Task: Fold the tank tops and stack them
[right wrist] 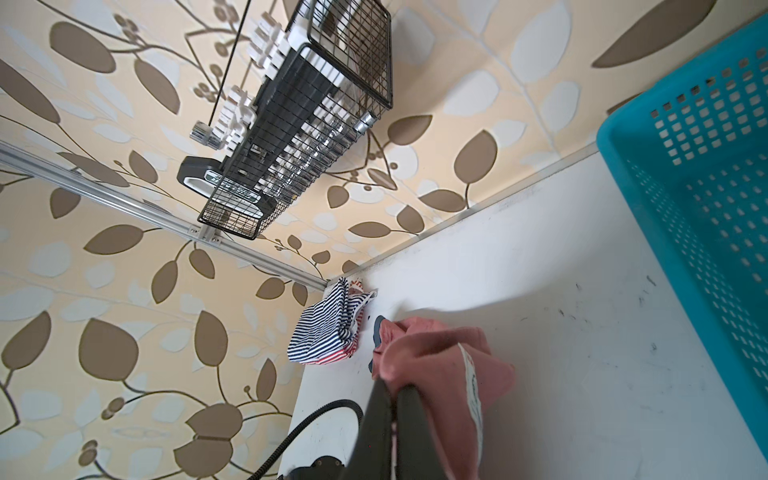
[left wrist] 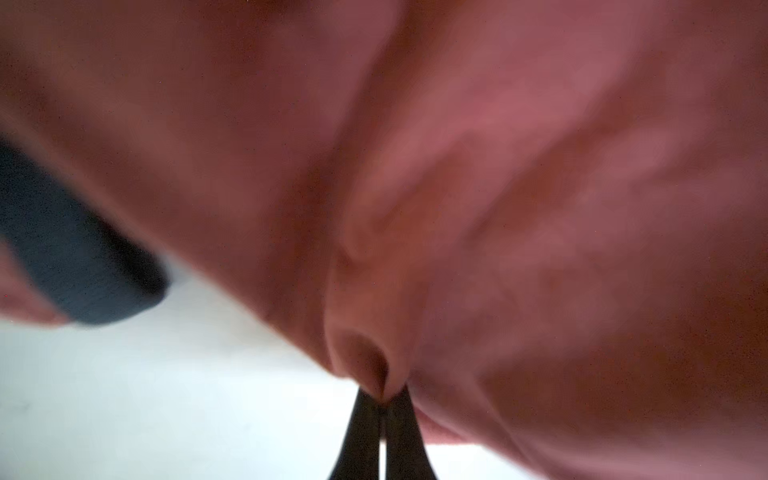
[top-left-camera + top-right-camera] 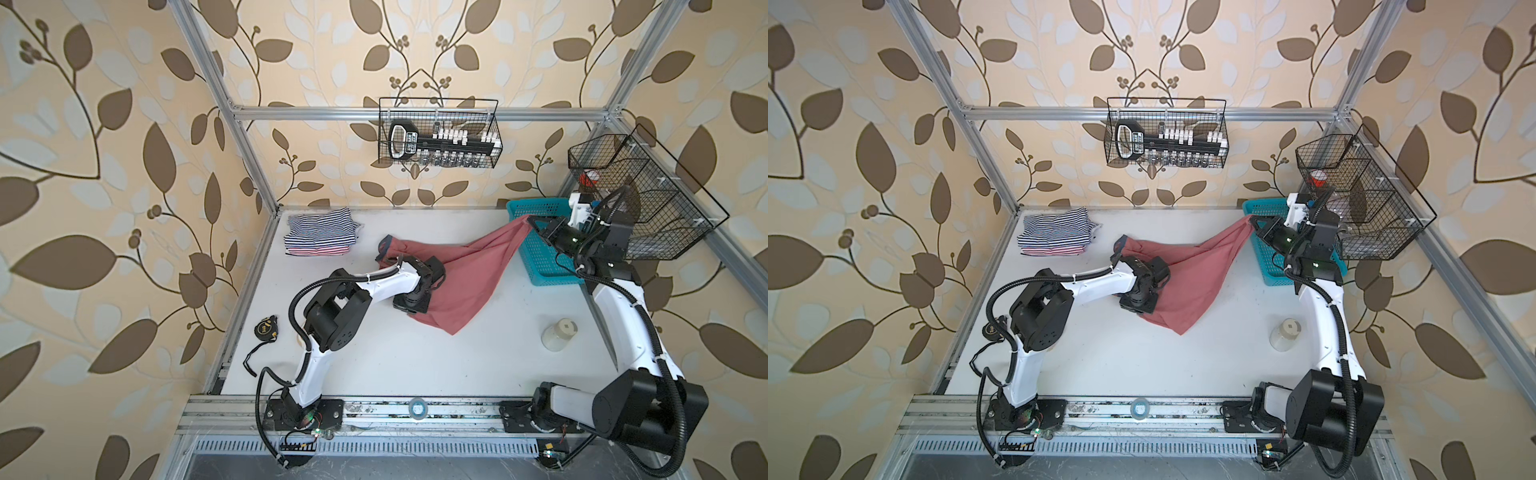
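Observation:
The dusty red tank top (image 3: 461,278) is stretched across the middle of the white table (image 3: 374,357), one corner raised toward the back right. My right gripper (image 3: 530,220) is shut on that raised corner, and the wrist view shows its fingers (image 1: 380,411) pinching the cloth beside a white label. My left gripper (image 2: 382,400) is shut on a fold at the top's near-left edge, low over the table. Grey-blue trim (image 3: 384,245) shows at the far-left end. In the back-left corner the folded navy-white striped tank top (image 3: 322,228) lies on the red-white striped one (image 3: 316,250).
A blue plastic basket (image 3: 540,266) stands at the back right under the right gripper. A white cup (image 3: 559,334) stands near the right arm. A tape measure (image 3: 266,328) lies just inside the table's left edge. Wire baskets hang on the back wall (image 3: 440,133) and the right (image 3: 648,199).

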You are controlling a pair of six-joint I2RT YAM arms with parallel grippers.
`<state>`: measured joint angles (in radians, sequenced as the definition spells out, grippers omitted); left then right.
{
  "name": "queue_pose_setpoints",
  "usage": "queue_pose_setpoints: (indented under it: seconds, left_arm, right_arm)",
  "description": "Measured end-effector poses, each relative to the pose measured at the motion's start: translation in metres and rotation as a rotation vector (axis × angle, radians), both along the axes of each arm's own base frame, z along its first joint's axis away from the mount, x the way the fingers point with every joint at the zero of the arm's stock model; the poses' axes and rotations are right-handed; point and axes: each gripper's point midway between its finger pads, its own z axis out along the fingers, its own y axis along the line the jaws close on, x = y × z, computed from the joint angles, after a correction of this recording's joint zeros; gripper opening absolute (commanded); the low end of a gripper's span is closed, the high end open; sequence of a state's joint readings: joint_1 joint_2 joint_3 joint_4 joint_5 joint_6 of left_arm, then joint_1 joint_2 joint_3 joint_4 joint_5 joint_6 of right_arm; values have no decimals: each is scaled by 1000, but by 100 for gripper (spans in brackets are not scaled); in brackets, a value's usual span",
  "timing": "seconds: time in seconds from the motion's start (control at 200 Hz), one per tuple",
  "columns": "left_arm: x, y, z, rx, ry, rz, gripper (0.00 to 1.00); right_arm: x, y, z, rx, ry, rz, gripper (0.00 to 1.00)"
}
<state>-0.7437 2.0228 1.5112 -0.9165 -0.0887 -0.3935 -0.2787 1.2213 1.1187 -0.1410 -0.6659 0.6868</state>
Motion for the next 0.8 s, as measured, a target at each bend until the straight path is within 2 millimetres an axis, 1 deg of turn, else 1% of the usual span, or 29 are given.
queue_pose_setpoints:
  seconds: [0.115,0.215,0.245,0.3,0.33,0.35,0.395,0.46,0.555,0.655,0.69,0.725,0.76,0.8]
  left_arm:
    - [6,32,29,1,-23,-5,0]
    - [13,54,53,0,-61,-16,0]
    - [14,59,58,2,-65,-24,10]
    - [12,63,61,16,-64,-47,26]
    - [11,65,61,25,-60,-53,40]
    - [11,66,60,34,-57,-58,46]
    - [9,68,58,46,-47,-66,55]
    - [8,70,58,53,-41,-64,61]
    - [8,71,60,54,-45,-38,61]
    - [5,65,71,10,-71,1,49]
    - [3,57,80,-33,-93,13,45]
    - [-3,48,87,-74,-114,14,43]
    - [-12,36,96,-122,-130,5,41]
    - [-27,18,104,-178,-133,-15,38]
  right_arm:
    - [-12,2,1,-14,0,-1,0]
    - [-23,5,-10,-24,27,5,0]
    - [-26,5,-14,-26,41,6,0]
    - [-32,7,-24,-31,67,8,0]
    - [-35,8,-29,-33,81,11,0]
    - [-37,8,-32,-36,89,12,0]
    - [-43,10,-41,-37,111,16,0]
    - [-52,12,-52,-40,139,22,0]
    - [-63,16,-68,-49,178,33,0]
    - [-71,18,-83,-52,216,43,0]
    - [-73,19,-87,-53,226,44,0]
    - [-74,20,-90,-55,233,48,0]
    - [-75,21,-93,-57,241,50,0]
    - [-76,22,-95,-60,245,54,0]
